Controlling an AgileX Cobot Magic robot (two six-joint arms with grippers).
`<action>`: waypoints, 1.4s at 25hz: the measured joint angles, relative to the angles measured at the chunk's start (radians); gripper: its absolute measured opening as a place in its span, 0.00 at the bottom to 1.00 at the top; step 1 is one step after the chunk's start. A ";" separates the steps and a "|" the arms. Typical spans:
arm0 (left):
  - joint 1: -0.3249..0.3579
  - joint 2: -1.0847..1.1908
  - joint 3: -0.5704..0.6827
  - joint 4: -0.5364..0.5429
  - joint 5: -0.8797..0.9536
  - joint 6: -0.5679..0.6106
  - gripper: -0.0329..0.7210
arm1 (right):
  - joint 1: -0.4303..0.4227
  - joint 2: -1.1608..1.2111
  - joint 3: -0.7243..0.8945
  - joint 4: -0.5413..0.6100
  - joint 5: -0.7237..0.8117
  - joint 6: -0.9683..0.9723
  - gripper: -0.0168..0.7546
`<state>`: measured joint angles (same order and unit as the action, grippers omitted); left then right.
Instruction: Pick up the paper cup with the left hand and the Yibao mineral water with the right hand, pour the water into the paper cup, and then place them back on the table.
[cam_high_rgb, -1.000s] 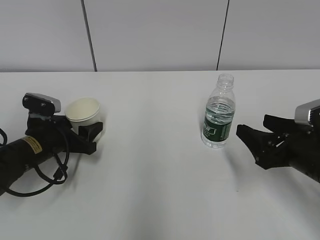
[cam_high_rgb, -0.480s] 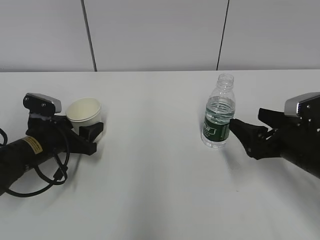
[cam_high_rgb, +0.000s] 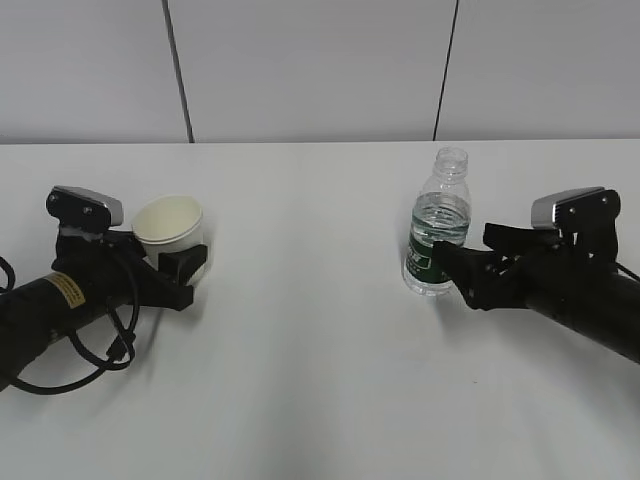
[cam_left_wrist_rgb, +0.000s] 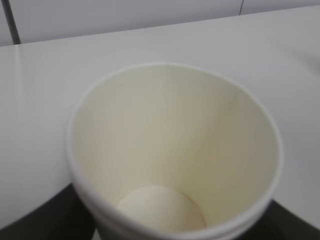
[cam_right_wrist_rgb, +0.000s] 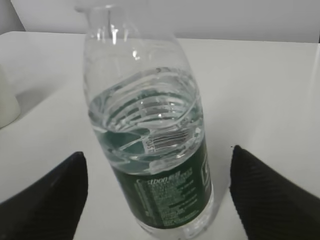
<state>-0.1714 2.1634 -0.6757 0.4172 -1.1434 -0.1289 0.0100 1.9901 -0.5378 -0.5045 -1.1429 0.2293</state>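
The paper cup (cam_high_rgb: 167, 222) stands upright on the white table (cam_high_rgb: 320, 350) at the left. My left gripper (cam_high_rgb: 176, 250) is closed round its lower part; one finger shows in front, the other is hidden behind. In the left wrist view the empty cup (cam_left_wrist_rgb: 175, 150) fills the frame, with dark fingers (cam_left_wrist_rgb: 30, 215) against both sides. The uncapped Yibao mineral water bottle (cam_high_rgb: 437, 235) stands right of centre. My right gripper (cam_high_rgb: 462, 244) is open, its fingers either side of the bottle's green label. The right wrist view shows gaps between the bottle (cam_right_wrist_rgb: 150, 150) and each finger (cam_right_wrist_rgb: 272, 200).
A grey panelled wall (cam_high_rgb: 320, 70) runs behind the table's far edge. The cup's side shows at the left edge of the right wrist view (cam_right_wrist_rgb: 6, 100). Black cables (cam_high_rgb: 100, 360) loop beside the left arm.
My right gripper has moved left towards the bottle and now straddles it. The left arm, cup and bottle have not moved.
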 joint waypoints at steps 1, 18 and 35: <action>0.000 0.000 0.000 0.000 0.000 0.000 0.63 | 0.000 0.013 -0.013 -0.004 -0.002 0.000 0.88; 0.000 0.000 0.000 0.004 -0.001 0.000 0.63 | 0.035 0.140 -0.201 -0.084 -0.002 0.056 0.88; 0.000 0.000 0.000 0.090 -0.002 -0.013 0.62 | 0.039 0.158 -0.217 -0.060 -0.008 0.056 0.64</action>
<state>-0.1714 2.1634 -0.6757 0.5075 -1.1459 -0.1422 0.0491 2.1483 -0.7550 -0.5647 -1.1506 0.2857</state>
